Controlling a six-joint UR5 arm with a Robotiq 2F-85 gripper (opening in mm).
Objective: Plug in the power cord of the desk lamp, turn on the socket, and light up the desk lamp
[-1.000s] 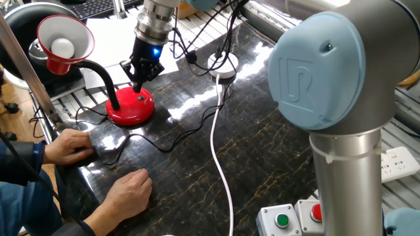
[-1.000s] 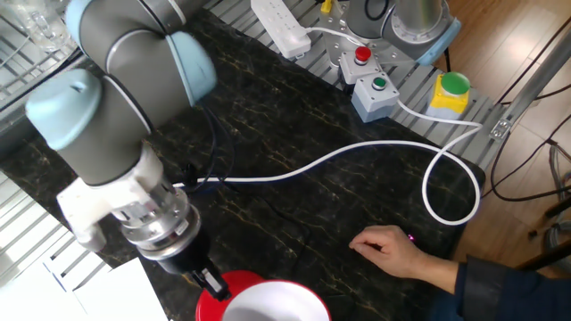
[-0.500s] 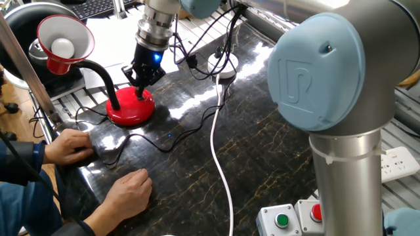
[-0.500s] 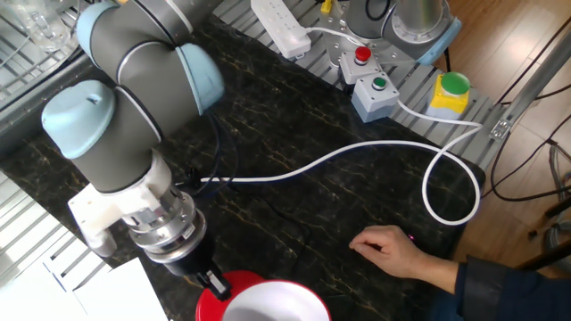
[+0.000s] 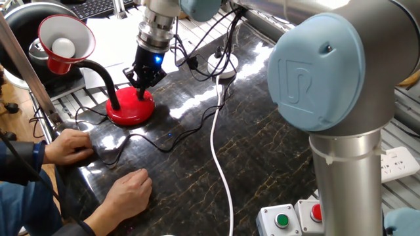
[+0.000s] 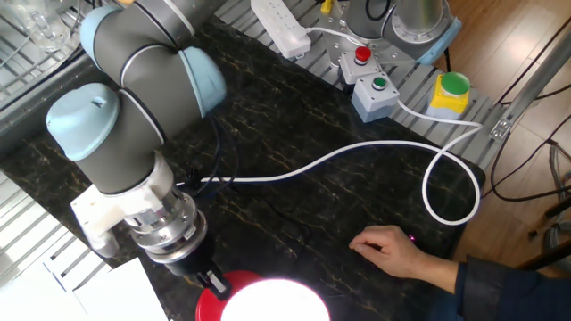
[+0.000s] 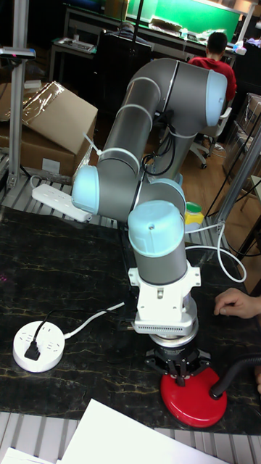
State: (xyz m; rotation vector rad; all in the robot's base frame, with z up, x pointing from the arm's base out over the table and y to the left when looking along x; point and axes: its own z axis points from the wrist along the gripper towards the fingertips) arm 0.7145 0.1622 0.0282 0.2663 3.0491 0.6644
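Note:
The desk lamp stands at the table's left with its red base, black gooseneck and red shade. In the other fixed view the inside of the shade glows bright white. My gripper is shut, its tips pressing down on top of the base; the same gripper shows in the tall view. The thin black power cord loops across the table. Its black plug sits in the round white socket, also seen as the socket behind the lamp.
A person's hands rest near the front left edge. A thick white cable runs down the table's middle. A button box and a long white power strip lie at the front right. White paper lies beside the base.
My gripper has come down slightly onto the red base. The inside of the lamp shade has turned much brighter in the other fixed view.

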